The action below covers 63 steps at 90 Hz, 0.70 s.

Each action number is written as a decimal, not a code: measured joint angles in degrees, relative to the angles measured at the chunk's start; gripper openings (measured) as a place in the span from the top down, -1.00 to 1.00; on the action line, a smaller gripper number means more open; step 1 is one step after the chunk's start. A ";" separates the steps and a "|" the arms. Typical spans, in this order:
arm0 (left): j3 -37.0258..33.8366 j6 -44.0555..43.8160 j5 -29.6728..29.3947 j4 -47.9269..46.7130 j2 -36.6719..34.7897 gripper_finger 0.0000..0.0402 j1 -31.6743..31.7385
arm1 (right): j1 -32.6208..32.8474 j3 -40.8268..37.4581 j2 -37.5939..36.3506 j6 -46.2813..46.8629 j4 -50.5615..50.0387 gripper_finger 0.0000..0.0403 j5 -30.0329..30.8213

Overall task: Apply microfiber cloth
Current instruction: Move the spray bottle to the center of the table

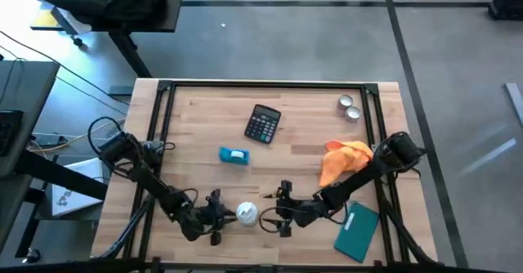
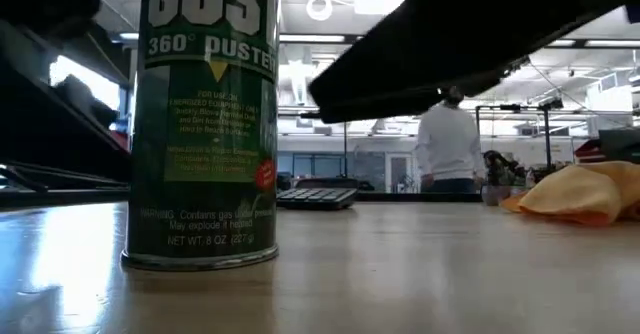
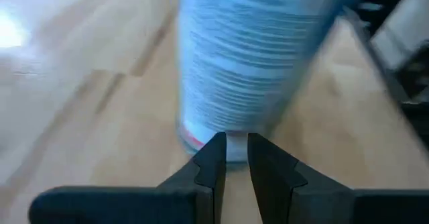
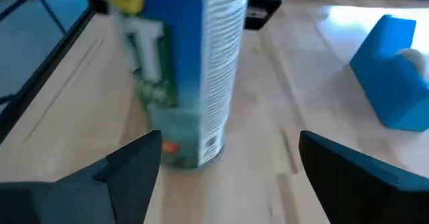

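Note:
The orange microfiber cloth (image 1: 343,160) (image 2: 580,192) lies crumpled on the table at the right, beside my right arm's forearm, with no gripper on it. A green duster can (image 1: 247,214) (image 2: 205,124) stands upright on its base near the front edge, between both grippers. My left gripper (image 1: 216,216) (image 3: 236,160) is shut, its tips right at the can's lower wall (image 3: 228,117). My right gripper (image 1: 274,212) (image 4: 228,157) is open wide on the can's other side, with the can (image 4: 194,70) ahead of its fingers and apart from them. My left gripper points level at the can's lower wall (image 3: 231,140) from the table's left with its fingers shut. I cannot tell whether the fingertips touch the can or stop just short of it. The can stands upright on the table.
A black calculator (image 1: 263,123) lies at the table's middle far side and a small blue box (image 1: 234,155) (image 4: 395,70) nearer. Two small metal tins (image 1: 350,107) sit far right. A teal book (image 1: 357,230) lies at the near right. A person (image 2: 447,149) stands in the room behind.

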 joint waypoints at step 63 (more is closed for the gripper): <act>0.04 7.87 1.91 7.28 -0.05 0.77 8.67 | -0.64 0.00 4.60 -2.15 12.04 -0.58 -3.12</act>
